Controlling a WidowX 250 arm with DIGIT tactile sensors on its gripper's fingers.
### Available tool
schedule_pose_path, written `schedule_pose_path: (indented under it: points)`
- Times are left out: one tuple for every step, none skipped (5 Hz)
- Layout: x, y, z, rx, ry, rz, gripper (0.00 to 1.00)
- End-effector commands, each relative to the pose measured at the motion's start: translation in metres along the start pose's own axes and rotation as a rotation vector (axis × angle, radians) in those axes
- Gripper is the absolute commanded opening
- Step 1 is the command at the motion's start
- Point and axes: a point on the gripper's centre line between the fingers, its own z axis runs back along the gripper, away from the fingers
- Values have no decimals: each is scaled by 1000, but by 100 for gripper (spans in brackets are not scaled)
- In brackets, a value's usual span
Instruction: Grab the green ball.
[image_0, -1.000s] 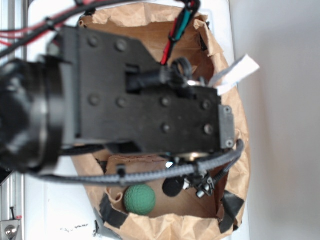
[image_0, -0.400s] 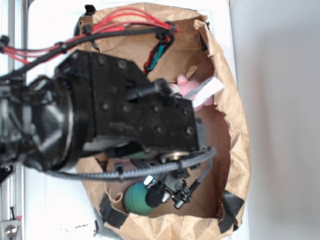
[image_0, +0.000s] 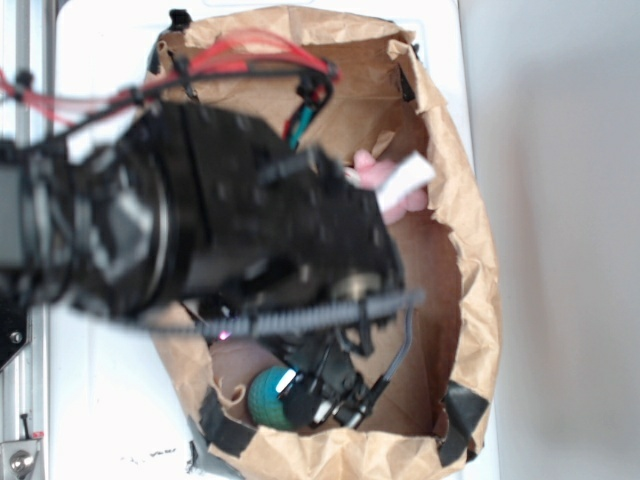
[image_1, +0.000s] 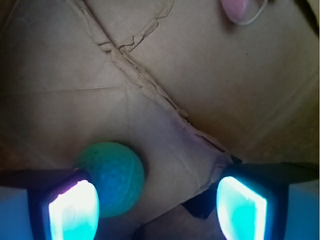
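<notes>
Gripper (image_1: 157, 205): jaws apart, nothing between them; two pads lit cyan at the lower edge of the wrist view, at 7 and 5 o'clock. In the exterior view the gripper (image_0: 318, 392) sits low inside the bag, under the blurred black arm (image_0: 200, 235) that hides much of the interior.

Bag (image_0: 470, 250): brown paper, torn rim, black tape at the lower corners; creased floor.

Bunny (image_0: 390, 195): pink, at 1 o'clock from the gripper, well apart, partly hidden by the arm.

Ball (image_1: 117, 172): green, on the bag floor at 9 o'clock from the gripper's centre, just beside the left-hand pad and partly covered by it; whether they touch cannot be told. Exterior view: ball (image_0: 265, 395) near the bag's bottom rim.
</notes>
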Motion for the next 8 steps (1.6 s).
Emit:
schedule_pose_path:
  points:
    - [9,-1,16,-65,-127,-54,100]
    - [-1,6,11,-41,-51,-49,100]
    - [8,-1,11,-55,-19,-28,100]
    - [9,-2,11,-100,-26,-19,100]
    - [16,-1,32,-179,-36,14,100]
    - [17,-2,30,-167,-28,14,100]
    - [16,-5,28,-157,-3,-14,100]
    - [17,-4,29,-165,14,-24,100]
